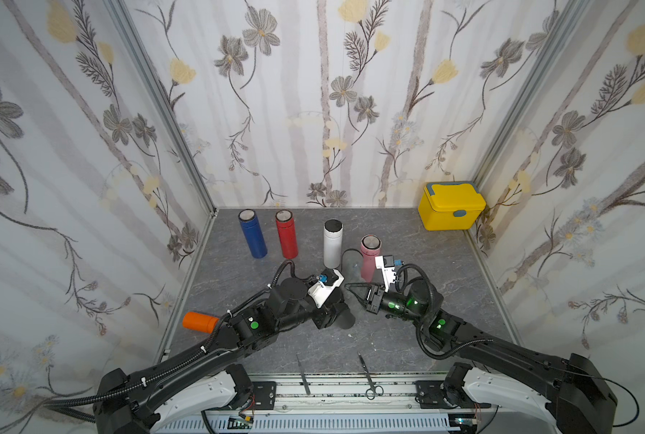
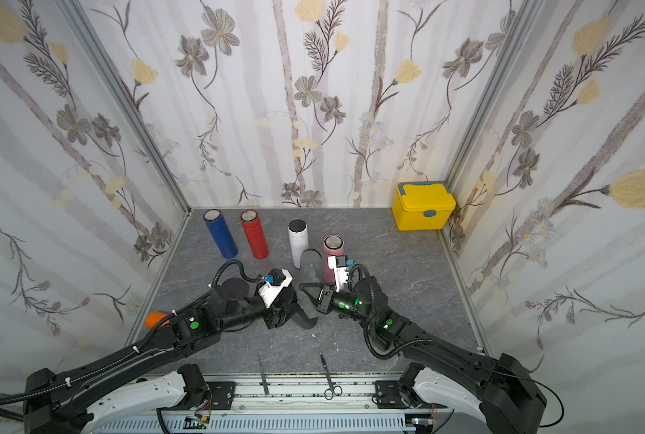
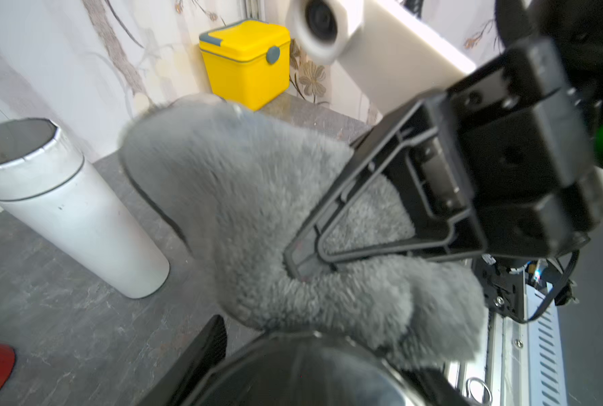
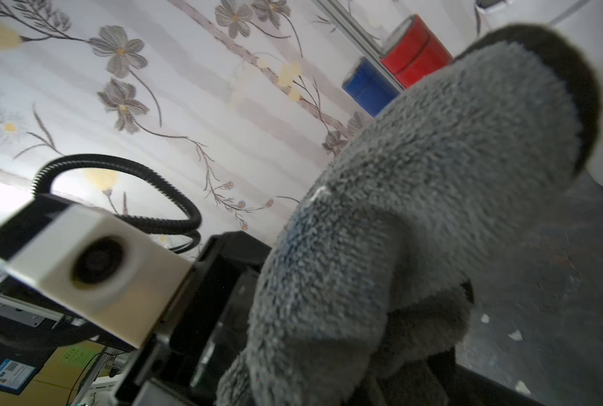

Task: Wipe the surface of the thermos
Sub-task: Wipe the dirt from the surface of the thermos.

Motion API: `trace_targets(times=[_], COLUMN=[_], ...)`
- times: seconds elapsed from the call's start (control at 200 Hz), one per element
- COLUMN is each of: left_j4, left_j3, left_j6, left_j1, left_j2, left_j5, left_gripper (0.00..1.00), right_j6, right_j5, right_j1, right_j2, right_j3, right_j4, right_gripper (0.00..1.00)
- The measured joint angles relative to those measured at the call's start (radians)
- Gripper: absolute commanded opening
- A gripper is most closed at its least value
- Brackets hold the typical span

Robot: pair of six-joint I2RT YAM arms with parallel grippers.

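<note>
Wiping is the step in hand. Nearest, scissors [image 1: 369, 377] lie untouched at the near edge of the counter [image 1: 407, 338]. Beyond them, at mid-counter, the left claw [image 1: 332, 315] is clenched on the dark thermos [image 1: 345, 319]; whether the thermos rests on the counter cannot be told. The right claw [image 3: 294, 267] is clenched on a grey cloth [image 3: 240, 211] draped against the thermos. Next move, as judged: draw the cloth along and around the barrel under light pressure, while the left claw holds firm or turns the body to present unwiped faces. The left wrist view shows the pinch on the cloth and its contact with the thermos; in both top views the cloth is blurred and that contact is hidden. Only the top views show the orange thermos [image 1: 200, 322] lying at left and, farther, the pink thermos [image 1: 369, 255].
</note>
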Motion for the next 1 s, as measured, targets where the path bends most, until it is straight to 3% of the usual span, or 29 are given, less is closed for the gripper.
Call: trace_targets(times=[0.235, 0.435, 0.63, 0.774, 1.004], left_j4=[0.087, 0.106, 0.11, 0.125, 0.158], left_j3=[-0.005, -0.019, -0.048, -0.108, -0.147], left_j6=[-0.019, -0.026, -0.047, -0.065, -0.086], left_j1=[0.001, 0.001, 0.0, -0.001, -0.001], left_j2=[-0.019, 0.0, 0.005, -0.012, -0.03], left_j5=[-0.011, 0.01, 0.024, 0.024, 0.007], left_gripper=[0.0, 0.0, 0.0, 0.0, 0.0], right_j6=[-0.043, -0.072, -0.086, -0.043, -0.019], right_j5=[0.208, 0.27, 0.269, 0.257, 0.349], right_j1=[0.113, 0.117, 0.119, 0.14, 0.219], right_j2=[-0.149, -0.227, -0.146, -0.046, -0.048], right_j3=[-0.119, -0.129, -0.105, -0.215, -0.293], right_j4=[-0.216, -0.156, -0.017, 0.1, 0.05], right_gripper=[0.0, 0.0, 0.0, 0.0, 0.0])
